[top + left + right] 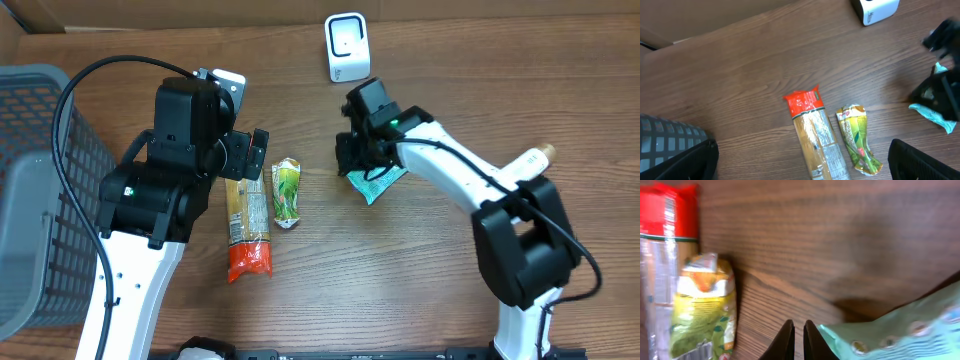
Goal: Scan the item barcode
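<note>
Two dark fingers of the right pincer (798, 327) stand almost pressed together, with only a thin slit between them and nothing in it. Just beside one finger's outer face lies the corner of the teal packet (900, 330), flat on the wooden bench (815, 230). Whether it touches that finger I cannot tell.

In the overhead view this packet sits partly under the right pincer, well short of the white scanner (346, 46), which stands upright at the far edge. To the left, apart from the teal packet, lies a green and yellow packet (287, 192). A long packet with a red end (247, 225) lies just beside it, roughly parallel.

The left pincer (246, 155) hovers over that long packet's far end, spread wide and holding nothing. A grey basket (40, 200) stands at the bench's left edge.
</note>
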`<move>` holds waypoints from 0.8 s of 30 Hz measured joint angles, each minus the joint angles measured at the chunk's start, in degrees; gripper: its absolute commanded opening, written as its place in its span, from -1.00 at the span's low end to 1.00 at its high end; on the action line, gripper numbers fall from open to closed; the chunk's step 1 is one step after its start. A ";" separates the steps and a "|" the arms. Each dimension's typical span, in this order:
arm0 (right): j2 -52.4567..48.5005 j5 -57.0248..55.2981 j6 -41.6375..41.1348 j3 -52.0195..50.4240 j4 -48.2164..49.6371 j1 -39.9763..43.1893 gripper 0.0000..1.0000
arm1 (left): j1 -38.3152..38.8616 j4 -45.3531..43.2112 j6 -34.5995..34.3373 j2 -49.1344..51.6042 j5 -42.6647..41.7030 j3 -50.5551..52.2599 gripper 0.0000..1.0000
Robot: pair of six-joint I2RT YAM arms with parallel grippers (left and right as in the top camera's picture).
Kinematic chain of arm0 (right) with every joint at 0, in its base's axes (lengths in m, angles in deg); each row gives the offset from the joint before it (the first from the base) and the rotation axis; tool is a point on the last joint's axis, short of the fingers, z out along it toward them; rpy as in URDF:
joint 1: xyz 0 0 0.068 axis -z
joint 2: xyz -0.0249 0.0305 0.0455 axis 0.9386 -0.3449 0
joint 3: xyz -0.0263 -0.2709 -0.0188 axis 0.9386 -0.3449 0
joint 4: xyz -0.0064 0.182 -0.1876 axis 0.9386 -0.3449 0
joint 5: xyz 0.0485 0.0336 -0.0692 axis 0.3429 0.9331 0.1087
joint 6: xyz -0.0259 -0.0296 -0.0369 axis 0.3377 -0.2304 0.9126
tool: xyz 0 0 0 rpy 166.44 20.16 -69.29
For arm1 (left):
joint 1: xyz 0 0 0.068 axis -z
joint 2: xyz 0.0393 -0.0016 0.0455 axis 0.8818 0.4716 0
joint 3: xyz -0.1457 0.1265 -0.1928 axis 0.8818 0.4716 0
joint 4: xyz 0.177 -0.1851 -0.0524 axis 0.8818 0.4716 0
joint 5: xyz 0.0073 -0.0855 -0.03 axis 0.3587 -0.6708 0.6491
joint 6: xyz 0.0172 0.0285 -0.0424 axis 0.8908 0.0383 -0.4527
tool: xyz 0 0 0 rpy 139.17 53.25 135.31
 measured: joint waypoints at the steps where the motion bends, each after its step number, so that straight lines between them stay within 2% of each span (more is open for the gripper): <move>1: -0.55 0.11 -1.03 0.00 -0.57 -0.13 -0.74 | 0.00 0.00 0.00 0.00 0.00 0.00 1.00; 13: -2.03 1.40 -6.16 -0.02 -10.21 -0.04 -0.65 | 0.00 0.02 0.00 0.00 0.00 0.00 0.99; 18: -2.03 1.77 -3.50 0.00 -18.86 1.09 -0.66 | 0.00 0.00 0.00 0.00 0.00 0.00 0.99; 24: -2.01 -5.88 -0.42 0.02 -25.68 3.80 -0.74 | 0.00 0.00 0.00 0.00 0.00 0.00 0.99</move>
